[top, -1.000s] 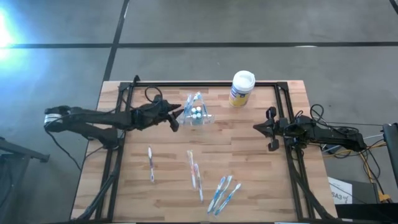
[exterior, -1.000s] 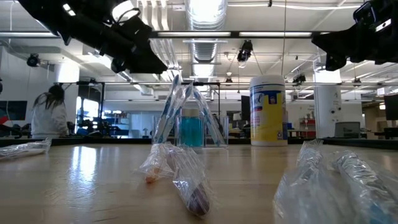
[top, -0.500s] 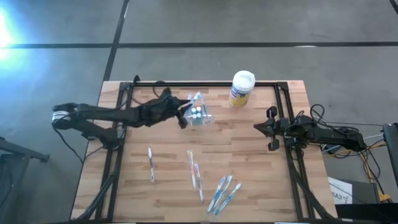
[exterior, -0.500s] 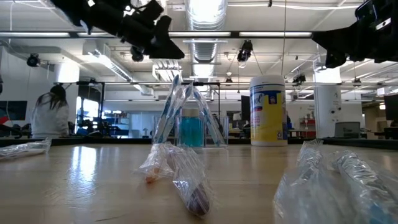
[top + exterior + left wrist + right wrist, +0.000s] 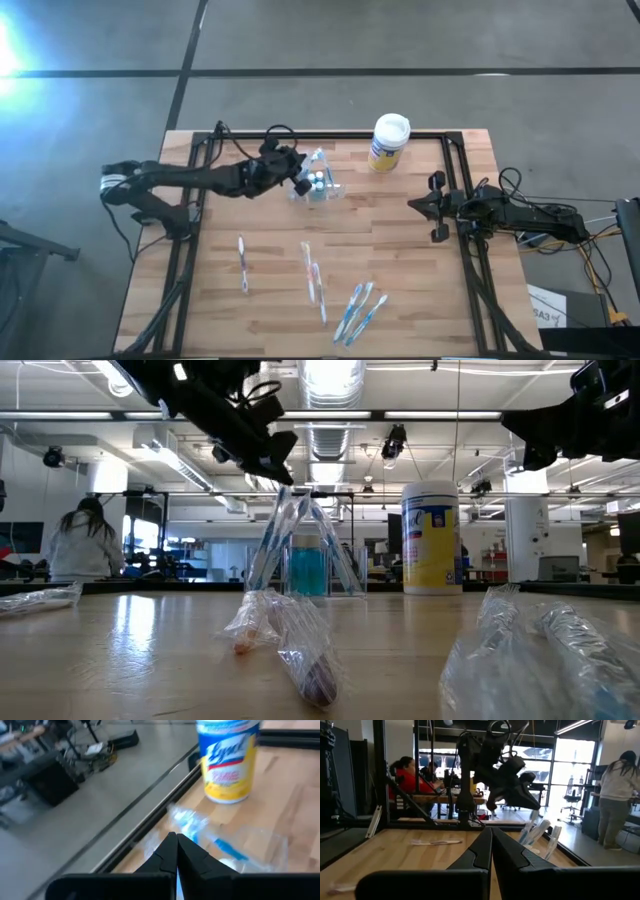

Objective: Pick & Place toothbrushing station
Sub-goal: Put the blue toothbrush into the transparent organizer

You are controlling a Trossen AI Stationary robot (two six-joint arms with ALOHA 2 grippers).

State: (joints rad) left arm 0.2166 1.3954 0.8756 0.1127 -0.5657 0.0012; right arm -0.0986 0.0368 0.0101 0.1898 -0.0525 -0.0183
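Observation:
The toothbrushing station (image 5: 320, 185) is a see-through holder with wrapped toothbrushes sticking up out of it. It stands upright on its base at the table's far middle, and also shows in the low view (image 5: 305, 555) and the left wrist view (image 5: 235, 847). My left gripper (image 5: 302, 182) is shut and empty. It hovers at the holder's left side, level with the toothbrush tops (image 5: 278, 468), with its fingertips (image 5: 176, 839) just short of them. My right gripper (image 5: 436, 207) is shut and waits at the table's right edge.
A yellow-and-blue canister (image 5: 388, 142) with a white lid stands at the far edge, right of the holder. Several wrapped toothbrushes lie on the near half of the table (image 5: 243, 262) (image 5: 313, 280) (image 5: 358, 310). A black frame (image 5: 330, 135) rims the table. People are in the room behind.
My left gripper has gone toward the table's right edge, up to the holder's left side, and has closed. The holder has not moved.

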